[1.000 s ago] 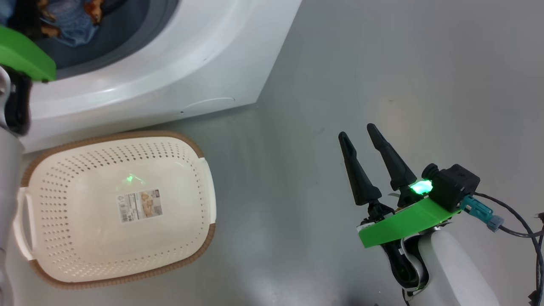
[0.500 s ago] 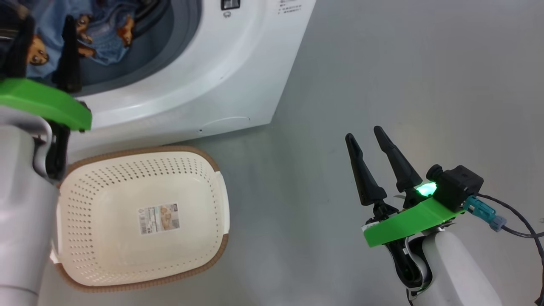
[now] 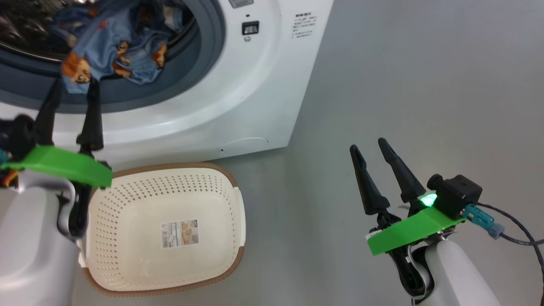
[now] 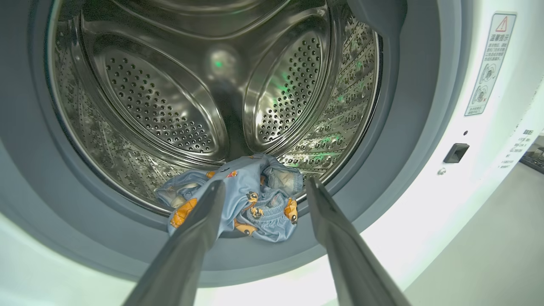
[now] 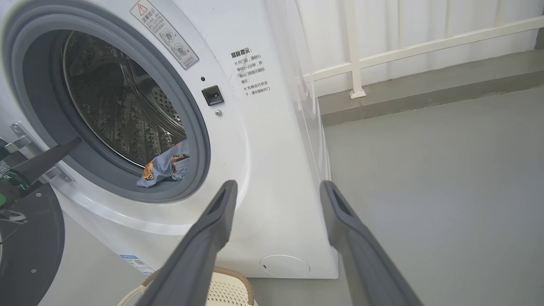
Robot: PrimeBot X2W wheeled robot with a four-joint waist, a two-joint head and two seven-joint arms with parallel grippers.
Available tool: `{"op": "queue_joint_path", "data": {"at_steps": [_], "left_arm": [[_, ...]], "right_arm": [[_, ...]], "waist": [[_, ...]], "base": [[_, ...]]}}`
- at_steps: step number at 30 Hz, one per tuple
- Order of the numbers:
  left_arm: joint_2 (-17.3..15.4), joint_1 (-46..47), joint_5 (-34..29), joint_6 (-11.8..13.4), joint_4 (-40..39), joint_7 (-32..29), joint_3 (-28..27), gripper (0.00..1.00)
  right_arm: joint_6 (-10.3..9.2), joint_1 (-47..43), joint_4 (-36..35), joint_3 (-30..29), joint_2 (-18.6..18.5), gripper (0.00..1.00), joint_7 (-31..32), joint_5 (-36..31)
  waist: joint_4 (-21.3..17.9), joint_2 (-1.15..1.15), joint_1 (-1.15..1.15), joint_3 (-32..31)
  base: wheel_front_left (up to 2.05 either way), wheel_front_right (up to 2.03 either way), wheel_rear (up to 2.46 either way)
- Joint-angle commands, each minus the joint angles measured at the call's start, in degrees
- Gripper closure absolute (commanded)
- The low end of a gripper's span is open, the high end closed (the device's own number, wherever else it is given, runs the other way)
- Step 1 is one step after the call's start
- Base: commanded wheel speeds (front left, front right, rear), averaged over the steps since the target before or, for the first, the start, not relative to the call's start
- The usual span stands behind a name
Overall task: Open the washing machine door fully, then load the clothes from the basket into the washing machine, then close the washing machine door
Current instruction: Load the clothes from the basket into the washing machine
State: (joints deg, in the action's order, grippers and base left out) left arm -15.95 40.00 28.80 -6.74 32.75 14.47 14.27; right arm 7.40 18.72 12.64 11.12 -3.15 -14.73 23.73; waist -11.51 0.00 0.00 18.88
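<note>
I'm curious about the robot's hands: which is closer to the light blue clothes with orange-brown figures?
Left. The left gripper is just in front of the light blue printed clothes; the right gripper is far aside, over the grey floor.

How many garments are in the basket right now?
0. The basket holds only its label sticker, though the left forearm covers one corner. The clothes lie bunched at the drum's front lip, partly over the grey seal.

My left arm drew back; my left gripper [image 3: 76,83] and right gripper [image 3: 367,143] each stood wide open, fingers [image 3: 366,182] parted.
</note>
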Motion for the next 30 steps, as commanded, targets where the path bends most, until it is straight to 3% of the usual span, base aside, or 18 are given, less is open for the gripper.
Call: {"op": "queue_joint_path", "data": {"at_steps": [1,22,30], "left_arm": [[-1.9,-0.7,-0.7,0.3,-1.8,0.5,-2.1,0.0],[1.6,-23.1,-3.8,1.1,-15.7,0.5,-13.2,0.0],[3.1,-29.5,-5.5,1.1,-20.2,0.5,-15.0,0.0]], "right_arm": [[0.09,-1.1,-1.0,1.0,0.3,0.0,-0.3,-0.5],[0.09,-4.2,0.8,0.6,0.3,0.0,-0.3,-1.8],[0.09,-5.8,1.3,1.6,-0.3,0.0,-0.3,-1.7]], "waist": [[1.0,0.0,0.0,-1.2],[4.3,0.0,0.0,-10.0],[6.4,0.0,0.0,-12.9]], "base": [[0.0,0.0,0.0],[0.0,0.0,0.0],[0.0,0.0,0.0]]}}
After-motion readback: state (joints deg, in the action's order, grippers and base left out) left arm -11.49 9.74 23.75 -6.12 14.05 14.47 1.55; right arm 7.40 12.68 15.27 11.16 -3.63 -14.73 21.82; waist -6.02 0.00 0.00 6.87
